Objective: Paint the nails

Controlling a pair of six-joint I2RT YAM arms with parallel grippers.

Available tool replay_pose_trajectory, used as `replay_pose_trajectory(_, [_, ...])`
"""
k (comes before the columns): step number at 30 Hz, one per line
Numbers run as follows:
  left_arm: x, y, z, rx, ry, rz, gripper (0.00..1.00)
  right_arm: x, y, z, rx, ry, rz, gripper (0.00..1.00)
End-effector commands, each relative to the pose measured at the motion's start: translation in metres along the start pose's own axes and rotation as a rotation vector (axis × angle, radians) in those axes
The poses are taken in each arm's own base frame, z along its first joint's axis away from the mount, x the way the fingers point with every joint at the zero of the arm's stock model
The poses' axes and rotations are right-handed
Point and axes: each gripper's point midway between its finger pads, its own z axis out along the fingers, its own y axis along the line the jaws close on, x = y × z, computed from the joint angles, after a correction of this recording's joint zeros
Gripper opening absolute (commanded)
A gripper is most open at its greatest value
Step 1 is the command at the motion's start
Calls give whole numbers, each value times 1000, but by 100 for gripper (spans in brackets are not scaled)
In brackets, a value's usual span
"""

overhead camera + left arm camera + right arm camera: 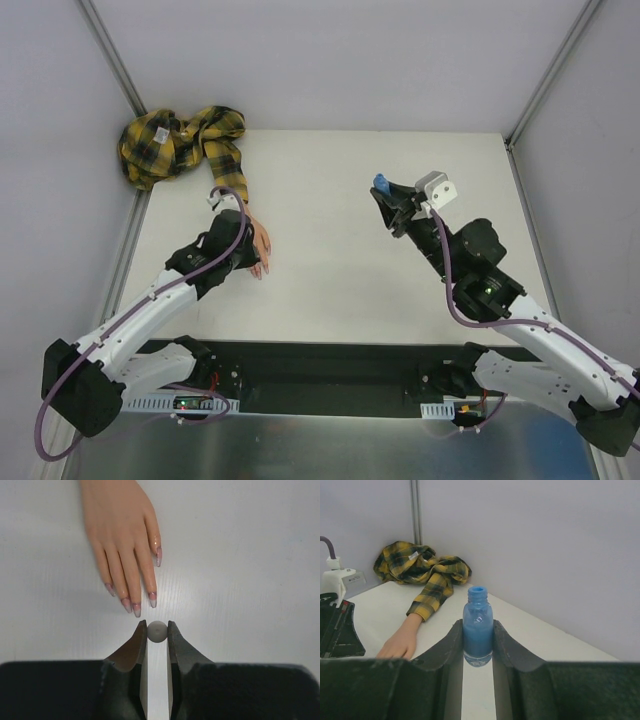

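The nails [136, 610] are on the mannequin hand [122, 527], which lies flat and palm down on the white counter [330, 290]. Its fingers point toward the left jaws, and the nearest nail tip is well below them and not touching.

I judge the nails to be hard, glossy and slippery, and also very small, so they are not a thing to grip. They need only a light touch from a brush tip. The mannequin hand looks stiff and light, and I think it can slide on the counter if it is pushed. If it must be steadied, the back of the hand or the wrist is the better place, well away from the nails. The plaid sleeve [431, 587] behind the wrist is soft and gives no firm hold.

The left jaws are nearly closed on a small white round thing [157, 631]. It may be the cap with the brush, but no brush is visible. The right jaws are closed on the blue bottle [478, 630], well apart from the mannequin hand, and hold its body on both sides.

The left wrist view shows all five nails clearly. In the top view the left arm [150, 300] covers most of the mannequin hand. Only the right wrist view shows that the bottle's neck is open, with no cap on it. The nails cannot be seen there.
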Motion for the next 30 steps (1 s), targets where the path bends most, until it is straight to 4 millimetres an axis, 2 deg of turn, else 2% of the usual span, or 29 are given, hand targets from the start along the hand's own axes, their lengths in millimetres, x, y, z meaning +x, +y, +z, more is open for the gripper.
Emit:
replay_pose_trajectory(1, [-19, 7, 15, -34, -87, -30, 0, -31, -26, -11, 102, -108, -12, 0])
replay_pose_trajectory(6, [-9, 6, 33, -7, -31, -76, 0, -22, -30, -11, 113, -88, -16, 0])
replay_pose_trajectory(11, [-7, 3, 38, 6, -23, -82, 0, -21, -31, -10, 108, -88, -3, 0])
replay_pose_trajectory(16, [7, 2, 48, -1, 37, -114, 0, -16, -30, -7, 104, -76, 1, 0])
replay_pose_trajectory(25, [1, 4, 53, -24, 5, -133, 0, -11, -29, -4, 96, -69, 7, 0])
replay_pose_trajectory(30, [6, 6, 56, -34, 22, -129, 0, -9, -30, -4, 98, -66, 10, 0])
